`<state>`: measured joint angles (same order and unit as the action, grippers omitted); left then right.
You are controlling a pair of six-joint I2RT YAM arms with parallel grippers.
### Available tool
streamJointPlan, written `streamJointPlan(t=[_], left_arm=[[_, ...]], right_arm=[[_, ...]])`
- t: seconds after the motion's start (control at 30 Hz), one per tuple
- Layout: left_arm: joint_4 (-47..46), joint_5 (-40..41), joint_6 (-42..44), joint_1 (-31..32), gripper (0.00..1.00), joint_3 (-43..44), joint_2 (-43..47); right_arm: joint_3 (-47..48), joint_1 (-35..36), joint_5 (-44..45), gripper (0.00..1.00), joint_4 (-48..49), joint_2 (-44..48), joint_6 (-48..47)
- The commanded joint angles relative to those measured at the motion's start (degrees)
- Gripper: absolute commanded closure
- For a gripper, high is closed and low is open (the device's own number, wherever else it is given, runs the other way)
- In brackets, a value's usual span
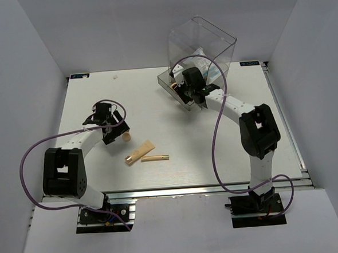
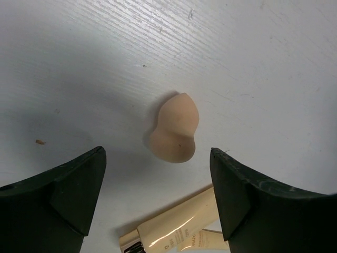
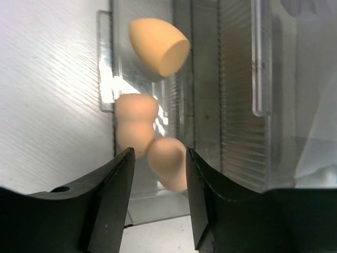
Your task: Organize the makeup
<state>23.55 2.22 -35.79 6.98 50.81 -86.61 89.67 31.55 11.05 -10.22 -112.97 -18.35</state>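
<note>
1. There is gold print on the beige tube (image 2: 176,232) at the bottom edge of the left wrist view. It is cut off by the frame and too small to read.
2. From above, the tube lies at centre frame on the table (image 1: 177,172), its gold cap toward the lower left. The thin gold stick (image 1: 155,157) lies just beside it on the right.
3. The left gripper (image 2: 158,176) stands wide open and holds nothing. One peach sponge (image 2: 174,129) lies on the table past its fingertips, touching neither.
4. The right gripper (image 3: 159,158) is partly open at the pulled-out drawer (image 3: 105,58) of the clear box (image 1: 204,44), upper right of centre in the top view.
5. Three sponges lie in the drawer: a darker one (image 3: 158,45) at the top, a waisted one (image 3: 135,124) below it, and a third (image 3: 168,163) in the gap between the jaws. That last sponge is clear of the left finger, and contact with the right finger cannot be told.
6. Something white with blue-green print (image 1: 210,71) shows through the box wall, perhaps a packet. The right arm hides part of it.
7. The table is white with a fine streaked grain and carries a tan speck (image 2: 40,141). Plain white walls close in three sides.
</note>
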Motion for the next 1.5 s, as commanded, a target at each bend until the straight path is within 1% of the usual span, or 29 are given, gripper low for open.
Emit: streamJointPlan(t=[0.0,0.03,0.1,0.17,0.2,0.27,0.3,0.33,0.37,0.4,0.53,0.63,0.67,0.7,0.77,0.8,0.83,0.97,1.03,1.07,1.1,1.13,1.17,1.23,1.27,1.33,1.37,1.43,1.47], left_arm=[[1.3,2.3,2.0,0.2,0.13,3.1,-0.9],[1.5,2.4,2.0,0.2,0.15,3.3,-1.3],[1.7,2.5,2.2,0.3,0.17,3.7,-1.7],[1.8,2.9,2.5,0.3,0.18,4.3,-2.2],[1.9,3.5,2.7,0.4,0.18,4.5,-2.4],[2.4,3.8,3.4,0.6,0.2,5.3,-3.3],[2.5,3.8,3.6,0.7,0.22,5.5,-3.7],[2.6,3.5,4.1,0.8,0.23,5.9,-4.4],[2.5,2.9,4.2,0.8,0.28,6.1,-4.8],[2.0,2.3,4.5,1.0,0.3,6.1,-5.2],[1.4,1.9,5.2,3.1,0.31,7.4,-7.7],[1.7,1.8,5.9,4.2,0.37,9.0,-10.6],[1.7,1.1,5.9,4.4,0.42,9.7,-12.0],[1.8,0.9,6.0,4.4,0.55,9.9,-12.4],[2.1,0.8,6.0,4.4,0.7,10.5,-13.0],[2.0,1.0,5.9,4.4,0.81,11.1,-12.5],[1.9,1.0,5.7,4.4,0.84,11.4,-12.1],[1.6,-0.1,4.6,4.4,0.88,15.4,-10.0],[-0.2,-4.5,2.0,4.4,0.9,19.3,-10.1],[-1.6,-6.4,0.8,4.4,0.91,20.5,-10.4],[-5.3,-8.7,-1.0,4.4,0.91,21.7,-11.0],[-7.5,-13.0,-5.4,4.4,0.91,24.1,-12.9],[-12.4,-15.3,-7.8,4.4,0.9,25.3,-14.1],[-17.3,-20.2,-15.1,4.8,0.9,29.3,-17.2],[-19.4,-21.2,-16.9,5.1,0.89,31.2,-20.8],[-23.1,-22.9,-21.8,6.1,0.89,35.7,-24.6],[-24.9,-23.3,-23.3,6.5,0.88,40.6,-29.0],[-25.4,-24.0,-26.0,7.7,0.86,46.2,-33.2],[-24.5,-23.9,-26.3,8.1,0.84,51.6,-36.9]], right_arm=[[2.4,-0.1,-6.2,0.48,0.0,3.7,1.0],[2.4,-0.2,-7.6,0.46,-0.1,4.3,0.9],[1.8,-0.4,-14.5,0.44,-0.2,6.4,-0.2],[2.0,-0.9,-23.5,0.44,-3.1,9.3,-5.1],[1.6,-1.7,-32.0,0.49,-3.2,10.5,-6.5],[-2.1,-2.5,-38.4,0.53,-1.7,14.3,-8.0],[-3.8,-2.6,-40.9,0.56,1.2,15.5,-8.0],[-5.2,-2.6,-41.4,0.57,2.5,16.5,-7.7],[-7.5,-2.7,-41.6,0.57,3.7,18.1,-7.3],[-8.2,-2.7,-41.7,0.57,4.8,18.6,-7.1],[-9.6,-3.2,-41.6,0.57,4.7,19.5,-5.6],[-10.4,-4.1,-42.0,0.57,5.0,20.0,-4.3],[-10.5,-4.5,-42.2,0.57,5.1,20.3,-3.7],[-10.5,-4.7,-42.2,0.57,5.3,20.5,-3.5],[-10.6,-5.4,-42.7,0.57,5.5,21.1,-2.9],[-10.7,-5.6,-43.0,0.57,5.6,21.4,-2.5],[-10.9,-5.8,-43.0,0.57,5.8,21.6,-2.2],[-12.7,-7.7,-43.0,0.58,8.6,24.4,0.2],[-14.4,-9.2,-42.4,0.59,12.0,26.0,3.3],[-15.2,-9.8,-42.1,0.63,13.3,26.7,4.5],[-16.2,-10.1,-41.4,0.65,14.5,27.4,5.6],[-17.1,-10.5,-40.7,0.67,15.7,28.1,7.0],[-18.9,-11.0,-39.2,0.74,17.8,29.5,7.4],[-20.8,-11.2,-37.6,0.79,19.6,31.7,8.2],[-22.6,-11.4,-37.0,0.82,20.4,32.4,8.3],[-23.9,-11.5,-36.4,0.83,21.4,33.7,8.6],[-24.7,-11.5,-36.1,0.83,21.3,34.0,8.9],[-25.7,-11.7,-35.7,0.84,21.0,35.0,9.1],[-26.6,-11.8,-35.4,0.83,21.1,35.4,9.2]])
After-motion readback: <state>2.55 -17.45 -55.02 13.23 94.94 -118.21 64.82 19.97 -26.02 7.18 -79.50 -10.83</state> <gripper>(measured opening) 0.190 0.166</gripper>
